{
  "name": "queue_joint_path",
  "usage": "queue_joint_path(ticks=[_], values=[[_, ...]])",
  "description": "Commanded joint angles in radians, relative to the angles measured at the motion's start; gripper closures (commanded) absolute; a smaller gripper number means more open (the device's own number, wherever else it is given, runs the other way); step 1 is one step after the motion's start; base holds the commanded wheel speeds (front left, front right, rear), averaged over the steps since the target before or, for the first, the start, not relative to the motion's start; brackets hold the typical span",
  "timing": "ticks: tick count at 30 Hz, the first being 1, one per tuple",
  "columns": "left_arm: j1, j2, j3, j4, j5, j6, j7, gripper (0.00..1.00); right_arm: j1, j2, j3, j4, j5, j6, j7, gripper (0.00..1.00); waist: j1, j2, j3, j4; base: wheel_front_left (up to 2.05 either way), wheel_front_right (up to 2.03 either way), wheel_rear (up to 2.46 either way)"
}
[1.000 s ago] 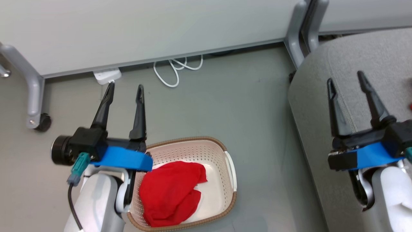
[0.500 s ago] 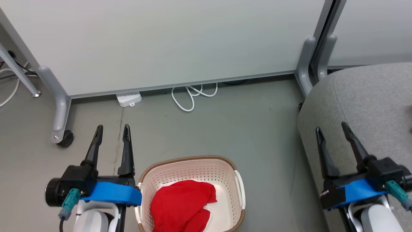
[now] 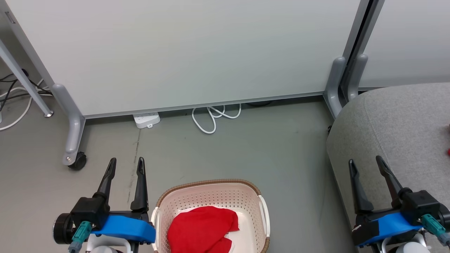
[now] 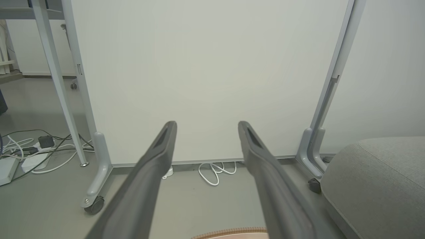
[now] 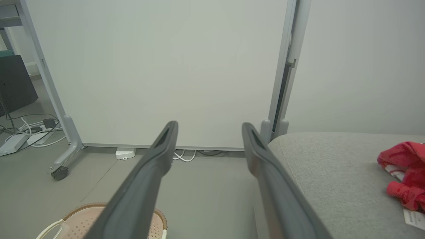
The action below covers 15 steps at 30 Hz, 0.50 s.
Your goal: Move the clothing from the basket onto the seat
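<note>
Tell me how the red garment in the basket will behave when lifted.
The red garment lies crumpled in folds, so it will probably hang limp. It looks thin, so likely light. A trailing part may catch the basket rim.

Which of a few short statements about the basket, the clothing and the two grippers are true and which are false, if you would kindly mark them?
1. A red garment lies inside the basket. True.
2. The left gripper is shut on that garment. False: its fingers are apart and it holds nothing, beside the basket.
3. Another red piece lies on the seat. True.
4. The basket stands on the seat. False: it stands on the floor, apart from the seat.
5. The right gripper is open and empty. True.
</note>
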Motion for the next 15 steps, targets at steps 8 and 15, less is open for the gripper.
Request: queue_joint_path(ticks=[8,15], values=[[0.001,-0.002,-0.004,0.002,-0.006,-0.007,-0.003,0.00,0.002,0.014,-0.001,-0.001,-0.002,0.000,-0.001,0.00,0.0001,0.0000,0.003,0.006,0.00,0.00,0.00],[-0.009,-0.002,-0.003,0.004,0.004,-0.007,-0.003,0.00,-0.001,0.015,0.005,0.000,0.001,0.000,-0.001,0.00,0.0001,0.0000,0.013,0.004,0.00,0.00,0.00]])
